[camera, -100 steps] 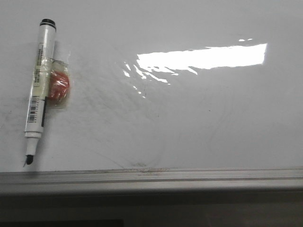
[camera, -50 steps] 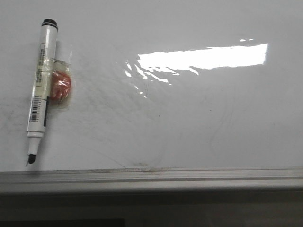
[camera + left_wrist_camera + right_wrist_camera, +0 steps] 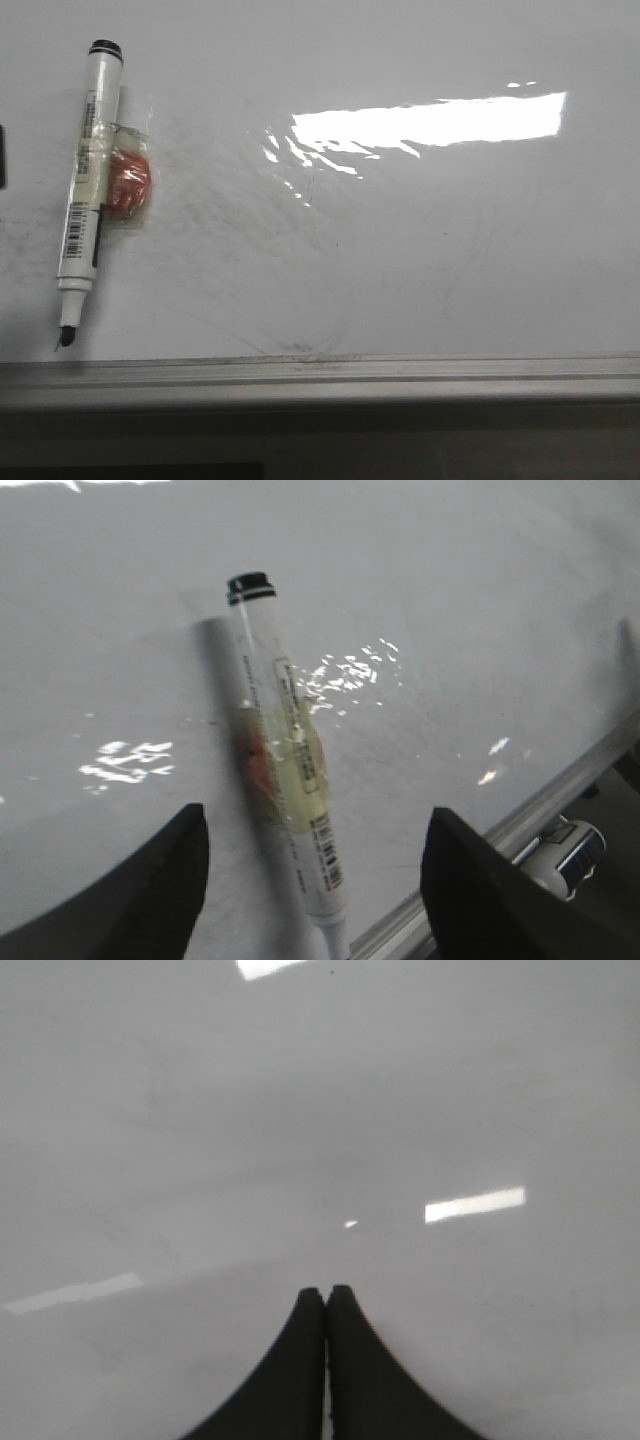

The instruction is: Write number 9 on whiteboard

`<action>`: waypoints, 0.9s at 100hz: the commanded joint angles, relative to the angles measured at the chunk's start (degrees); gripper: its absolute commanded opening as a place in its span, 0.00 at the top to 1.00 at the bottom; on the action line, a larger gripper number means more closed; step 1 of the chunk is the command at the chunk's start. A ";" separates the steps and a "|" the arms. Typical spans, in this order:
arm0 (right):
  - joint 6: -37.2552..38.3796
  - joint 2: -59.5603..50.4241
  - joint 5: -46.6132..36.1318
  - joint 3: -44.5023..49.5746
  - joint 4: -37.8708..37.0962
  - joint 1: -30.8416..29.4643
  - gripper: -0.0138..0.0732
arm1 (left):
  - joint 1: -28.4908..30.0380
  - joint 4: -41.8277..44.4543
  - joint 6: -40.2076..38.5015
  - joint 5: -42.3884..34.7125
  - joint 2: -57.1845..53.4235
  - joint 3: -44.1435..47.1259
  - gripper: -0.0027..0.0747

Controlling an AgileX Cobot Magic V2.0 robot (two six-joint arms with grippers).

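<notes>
Black fingers of the left gripper (image 3: 315, 880) are spread wide apart, one on each side of the marker (image 3: 288, 770), not touching it from what I can see. The right gripper (image 3: 326, 1360) has its fingers pressed together with nothing between them, hanging over a bare patch of the whiteboard (image 3: 300, 1140).

The marker (image 3: 88, 190) lies flat on the whiteboard (image 3: 400, 260) near the left edge, black cap end pointing away from the robot, dark tip pointing at the grey metal rail (image 3: 320, 378) along the near edge. There's a reddish blob (image 3: 128, 180) under clear tape stuck to its barrel. The board only has faint grey smudges and a bright glare patch (image 3: 430, 122), no number 9 drawn anywhere yet.
</notes>
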 commanded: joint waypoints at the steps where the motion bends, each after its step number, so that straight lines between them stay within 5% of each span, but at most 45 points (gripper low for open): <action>1: -0.28 0.91 -4.01 -2.03 0.10 0.02 0.91 | -2.36 -2.55 -0.36 -9.48 4.71 -1.73 0.41; 32: -0.28 0.91 -4.01 -2.03 0.10 3.66 0.91 | -3.92 -7.12 -0.92 -17.10 15.39 -1.73 0.45; 70: -1.36 2.53 0.78 -3.18 -0.01 18.71 0.91 | -3.92 -6.89 -0.92 -16.72 17.58 -1.73 0.97; 90: -6.82 9.29 5.45 -9.50 0.23 28.00 0.91 | -3.92 -0.92 -0.92 -16.72 17.56 -1.83 0.99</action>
